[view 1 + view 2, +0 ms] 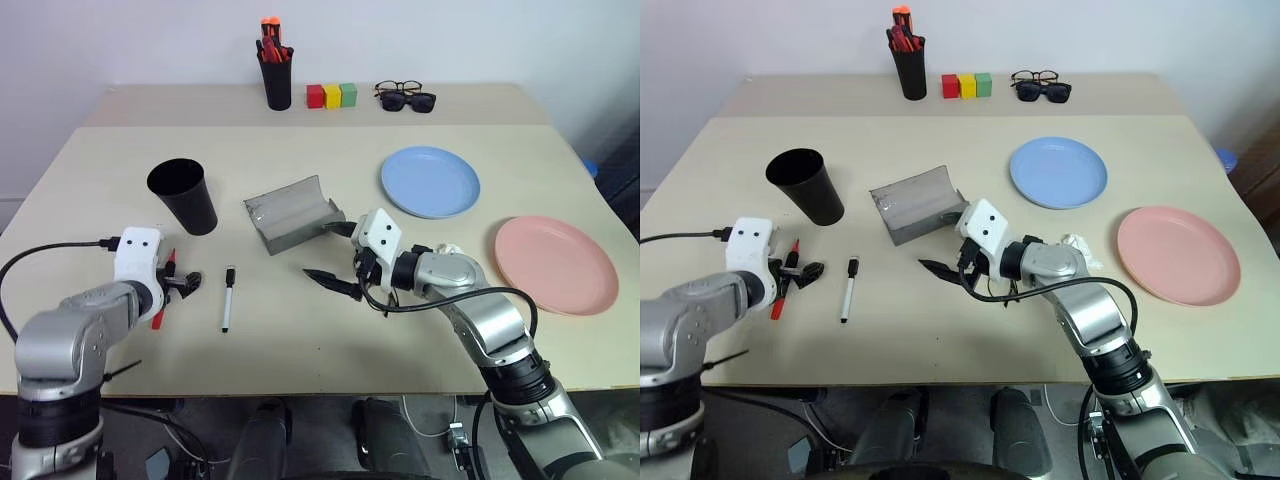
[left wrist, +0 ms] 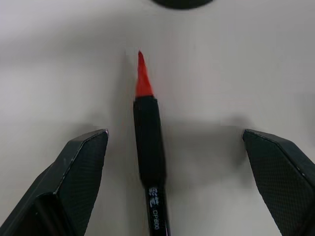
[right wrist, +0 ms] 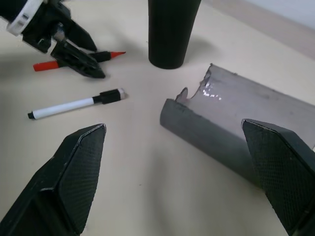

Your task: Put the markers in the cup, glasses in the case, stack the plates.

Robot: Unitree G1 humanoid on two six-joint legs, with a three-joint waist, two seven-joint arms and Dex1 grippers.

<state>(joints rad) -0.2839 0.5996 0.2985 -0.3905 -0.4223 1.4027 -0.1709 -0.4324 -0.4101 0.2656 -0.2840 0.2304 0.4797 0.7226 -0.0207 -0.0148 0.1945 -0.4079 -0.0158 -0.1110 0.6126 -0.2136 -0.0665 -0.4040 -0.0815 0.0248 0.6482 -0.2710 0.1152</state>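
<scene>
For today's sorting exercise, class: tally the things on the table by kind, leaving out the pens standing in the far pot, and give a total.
Markers: 2 (red marker, white marker)
Plates: 2 (blue plate, pink plate)
Cups and pots: 2 (black cup, pen pot)
Eyewear: 2 (glasses, sunglasses)
Blocks: 3 (blocks)
Cases: 1 (grey case)
Total: 12

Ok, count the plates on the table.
2. The light blue plate lies beyond the right gripper; the salmon pink plate lies nearer, at the table's right edge.

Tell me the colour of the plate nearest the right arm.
Salmon pink plate; it shows best in the left eye view.
</scene>
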